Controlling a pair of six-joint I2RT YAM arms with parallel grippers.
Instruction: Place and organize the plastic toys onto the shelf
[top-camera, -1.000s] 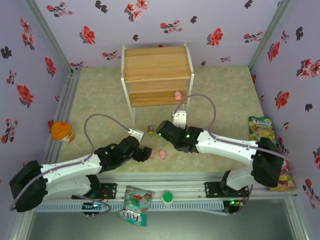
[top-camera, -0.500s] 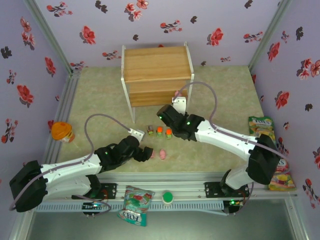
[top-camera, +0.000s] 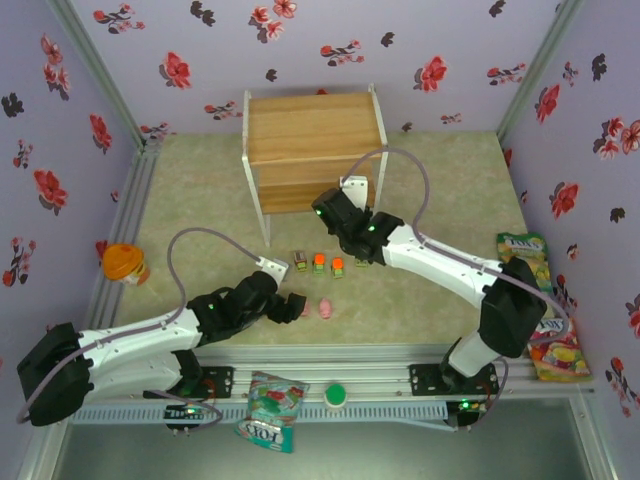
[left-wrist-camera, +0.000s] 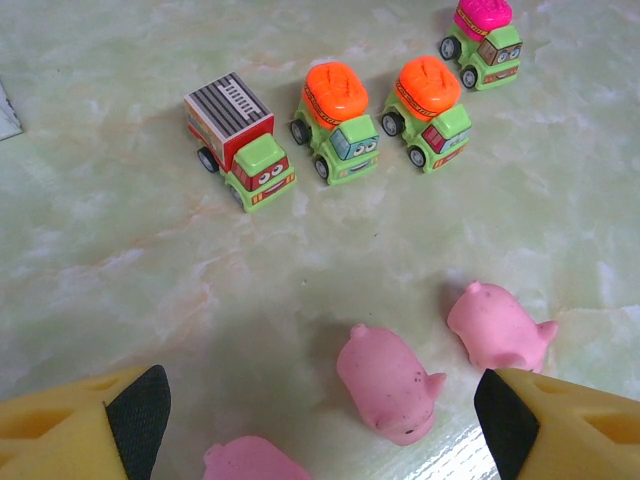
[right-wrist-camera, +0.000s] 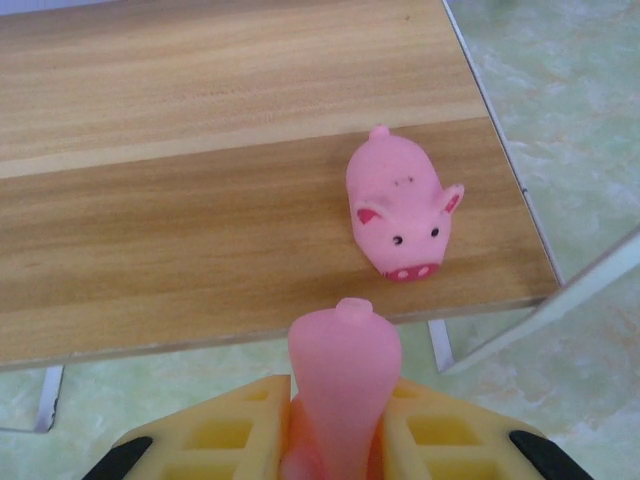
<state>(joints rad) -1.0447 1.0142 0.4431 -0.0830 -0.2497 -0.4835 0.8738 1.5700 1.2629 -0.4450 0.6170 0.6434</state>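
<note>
Since a second ago the right arm has travelled from the toys in front of the shelf (top-camera: 315, 130) up to its lower board, while the left arm has hardly changed.

The right hand (right-wrist-camera: 345, 445) is pressed together on a pink pig (right-wrist-camera: 345, 365), which it pinches by the front half, with the body standing up between the yellow fingers (right-wrist-camera: 245, 435). It hangs just in front of the lower board's front edge. A second pig (right-wrist-camera: 398, 215) already lies on that board near the right front corner, snout toward the edge.

The left hand (left-wrist-camera: 318, 425) is spread wide, low over the counter (left-wrist-camera: 120, 260) in front of the shelf, holding nothing. Three pigs (left-wrist-camera: 388, 385) lie under it. Beyond them, toward the shelf, four cars (left-wrist-camera: 338, 120) stand in a row.

I judge the pigs to be very light and soft. They are rounded, matte and rubbery, so they probably give under the pads, and a gentle grip across the flanks should be enough. The cars look like hard, glossy plastic, boxy, with free wheels, so I expect them to roll away if pushed. I would take each one across the two sides of the body. The shelf boards are smooth pale wood on a thin white frame, and the counter surface is a marbled, slightly shiny green.
</note>
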